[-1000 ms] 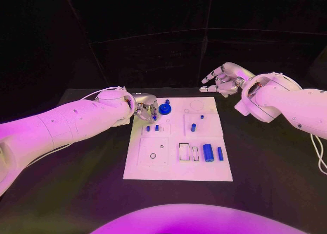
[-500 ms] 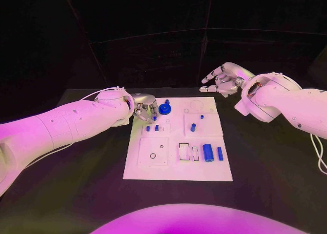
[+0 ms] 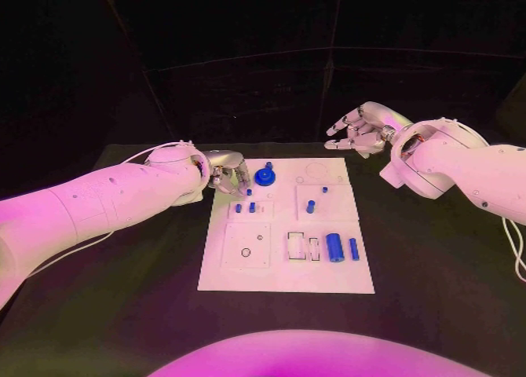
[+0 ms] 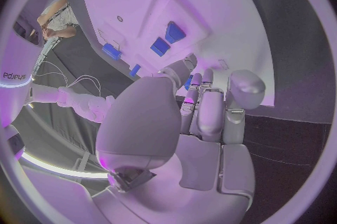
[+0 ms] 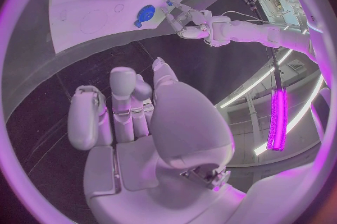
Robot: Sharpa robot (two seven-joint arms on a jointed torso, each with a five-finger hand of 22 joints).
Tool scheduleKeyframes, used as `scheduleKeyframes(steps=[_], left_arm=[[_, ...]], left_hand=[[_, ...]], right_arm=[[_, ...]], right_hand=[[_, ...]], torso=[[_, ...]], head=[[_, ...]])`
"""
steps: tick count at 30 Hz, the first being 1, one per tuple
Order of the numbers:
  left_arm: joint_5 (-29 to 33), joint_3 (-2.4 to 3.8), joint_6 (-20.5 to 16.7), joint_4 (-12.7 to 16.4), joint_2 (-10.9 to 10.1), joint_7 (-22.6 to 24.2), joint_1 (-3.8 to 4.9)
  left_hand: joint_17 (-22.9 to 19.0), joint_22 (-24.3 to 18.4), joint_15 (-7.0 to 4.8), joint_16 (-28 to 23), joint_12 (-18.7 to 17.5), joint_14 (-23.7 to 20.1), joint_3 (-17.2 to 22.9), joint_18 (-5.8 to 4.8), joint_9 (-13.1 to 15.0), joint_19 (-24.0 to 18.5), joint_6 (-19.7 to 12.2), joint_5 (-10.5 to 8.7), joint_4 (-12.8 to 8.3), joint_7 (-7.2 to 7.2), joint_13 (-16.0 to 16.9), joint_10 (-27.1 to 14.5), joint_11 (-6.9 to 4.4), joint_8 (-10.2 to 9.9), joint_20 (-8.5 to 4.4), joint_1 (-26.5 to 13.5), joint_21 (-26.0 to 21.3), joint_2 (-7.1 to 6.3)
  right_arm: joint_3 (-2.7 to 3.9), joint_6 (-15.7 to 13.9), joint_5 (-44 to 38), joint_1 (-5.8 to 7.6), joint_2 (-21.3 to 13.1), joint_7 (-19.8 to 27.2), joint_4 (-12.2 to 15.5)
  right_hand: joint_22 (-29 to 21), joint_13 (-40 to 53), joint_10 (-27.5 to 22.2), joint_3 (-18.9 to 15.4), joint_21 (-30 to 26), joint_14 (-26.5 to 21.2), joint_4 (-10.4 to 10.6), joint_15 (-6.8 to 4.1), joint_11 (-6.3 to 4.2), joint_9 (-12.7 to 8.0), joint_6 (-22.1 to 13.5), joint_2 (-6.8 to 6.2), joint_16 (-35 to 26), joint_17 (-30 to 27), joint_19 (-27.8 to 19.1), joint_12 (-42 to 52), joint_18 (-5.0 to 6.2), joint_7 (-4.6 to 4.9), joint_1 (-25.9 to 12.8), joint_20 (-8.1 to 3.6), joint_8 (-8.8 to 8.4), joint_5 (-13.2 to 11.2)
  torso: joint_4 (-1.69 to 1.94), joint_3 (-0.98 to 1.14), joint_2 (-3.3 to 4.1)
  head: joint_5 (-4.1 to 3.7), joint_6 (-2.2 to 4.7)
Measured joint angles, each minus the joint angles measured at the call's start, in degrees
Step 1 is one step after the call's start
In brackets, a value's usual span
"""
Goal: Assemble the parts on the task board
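Black table (image 3: 127,298), flat top, dark matte surface. One white rectangular task board (image 3: 254,276) lies flat at its middle, long side running away from the robot.

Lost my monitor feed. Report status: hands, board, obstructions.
Left hand at the task board's far left edge, by the round blue part, grip unclear. Right hand raised off the board, holding nothing. Nothing in the way.

task board (image 3: 258,271): white rectangular plate, flat mid-table, marked with outlined recesses
round blue part (image 3: 264,176): upright near far left corner
small blue pegs (image 3: 245,207): pair standing side by side, left half
large blue cylinder (image 3: 334,247): lying near right edge, thinner blue rod (image 3: 354,248) just beside
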Motion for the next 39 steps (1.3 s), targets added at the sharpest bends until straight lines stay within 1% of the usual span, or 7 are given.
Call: scheduleKeyframes(steps=[3, 7, 9, 13, 17, 26, 39], left_arm=[[1.1, 0.51, -1.3, 0.5, -1.3, 0.3, -0.02], [5.7, 1.01, -3.6, 1.8, -3.9, 1.2, 0.21], [10.1, 1.19, -5.2, 2.6, -5.6, 2.1, 0.41], [19.7, 1.27, -7.5, 4.3, -7.9, 4.6, 0.53], [34.8, 1.27, -9.2, 7.5, -9.9, 8.6, 0.51], [66.1, 1.2, -9.5, 15.0, -12.5, 16.5, -0.39], [78.7, 1.21, -9.3, 18.7, -13.5, 20.6, -0.74]], left_hand=[[0.0, -0.1, 0.0, 0.0, 0.4, 0.0, 0.0, 0.0, 0.0, 0.0, 0.5, 0.0, 0.0, 0.45, 0.2, 0.7, -0.03, 0.4, 0.0, 0.0, 0.0, 0.0], [-0.3, -1.0, 0.02, -0.1, 1.1, 0.0, 0.0, 0.0, 0.0, -0.3, 1.5, 0.0, 0.0, 0.58, 0.4, 1.5, -0.17, 0.9, 0.2, -0.3, -0.9, 0.28], [-4.0, -4.6, 0.37, -2.2, 1.1, -1.3, 0.2, 0.49, 0.1, -2.1, 2.4, 0.0, -0.1, 0.96, 0.4, 1.7, 0.0, 1.5, 0.28, -0.3, -5.0, 0.28], [-8.5, -9.0, 0.38, -4.9, 2.1, -3.4, 0.5, 1.47, 0.1, -4.4, 3.0, 0.0, 0.2, 1.15, 0.5, 2.6, 0.13, 1.9, 0.41, -0.7, -10.0, 0.65], [-19.3, -17.7, 0.55, -11.6, 3.1, -8.8, 0.6, 3.22, 0.0, -9.8, 3.0, 0.0, 0.3, 1.14, 0.6, 2.6, 0.11, 2.1, 0.56, -0.9, -20.1, 0.93], [-25.7, -19.7, 0.5, -15.3, 5.2, -12.4, 0.1, 3.57, -0.1, -11.4, 3.0, 0.0, 0.8, 1.14, 1.1, 3.6, -0.11, 2.6, 0.61, -1.5, -22.7, 1.55], [-26.9, -20.0, 0.3, -15.8, 5.9, -13.0, -0.5, 3.56, 0.0, -11.4, 3.2, 0.0, 0.8, 0.94, 1.3, 3.8, -0.31, 2.8, 0.6, -1.5, -23.3, 1.55]], right_arm=[[0.0, -0.1, -0.6, 0.0, -0.4, 0.0, 0.0], [-0.01, 0.0, -2.9, -0.04, -0.9, 0.0, 0.2], [-0.02, 0.3, -4.9, -0.11, -1.1, -0.1, 0.3], [-0.02, 0.9, -9.3, -0.62, -1.4, -0.3, 0.5], [-0.09, 1.8, -15.3, -1.53, -1.3, -0.6, 0.7], [-0.58, 3.8, -27.3, -4.07, 0.3, -2.1, 0.8], [-1.28, 6.7, -33.5, -5.82, 2.6, -3.6, -1.1]], right_hand=[[-1.9, -12.9, -10.1, 0.5, -1.1, -0.1, -0.6, -0.07, -0.19, 0.3, 1.9, -0.01, 0.0, -0.1, -0.8, -15.2, 0.01, -0.41, 2.6, -0.2, 1.16, 0.0], [-2.9, -26.3, -10.0, 1.6, -1.8, -0.1, -1.0, -0.13, -0.24, 0.3, 3.9, -0.61, 0.0, -0.1, -1.0, -29.8, 0.02, -0.4, 6.6, -0.4, 1.67, -1.0], [-3.0, -30.9, -8.9, 2.2, -1.8, -0.1, -1.1, -0.13, -0.02, 0.2, 4.7, -0.87, 0.0, 0.0, -1.0, -34.4, 0.01, -0.67, 7.9, -0.4, 1.67, -1.4], [-3.1, -35.8, -8.0, 3.2, -2.1, -0.1, -1.3, -0.13, -0.09, 0.0, 5.7, -1.42, 0.0, 0.0, -1.0, -38.8, 0.02, -1.09, 9.4, -0.4, 1.3, -1.8], [-3.5, -39.2, -8.0, 4.1, -2.3, -0.1, -1.3, -0.13, -0.09, -0.1, 6.0, -2.07, 0.0, 0.1, -1.0, -41.5, 0.01, -1.39, 10.0, -0.4, 0.43, -2.5], [-3.6, -43.8, -8.1, 6.0, -2.5, -0.3, -1.2, 0.09, 0.37, -0.3, 5.7, -2.5, 0.0, 0.1, -0.9, -44.6, 0.01, -1.07, 10.4, 0.14, -1.42, -4.5], [-4.8, -47.4, -8.6, 8.2, -3.1, -0.3, -1.3, 0.51, 0.95, -0.3, 5.4, -2.91, 0.0, 0.1, -1.4, -46.3, 0.01, -0.46, 10.8, 0.64, -2.69, -4.6]], torso=[[0.04, -0.01, -0.04], [0.08, -0.01, -0.1], [0.08, 0.0, -0.14], [0.09, 0.03, -0.15], [0.13, -0.03, -0.12], [0.15, -0.12, 0.04], [0.02, -0.07, 0.09]], head=[[-0.12, 0.13], [-0.35, 0.42], [-0.57, 0.65], [-1.12, 1.2], [-1.91, 1.7], [-3.11, 2.33], [-3.64, 2.53]])
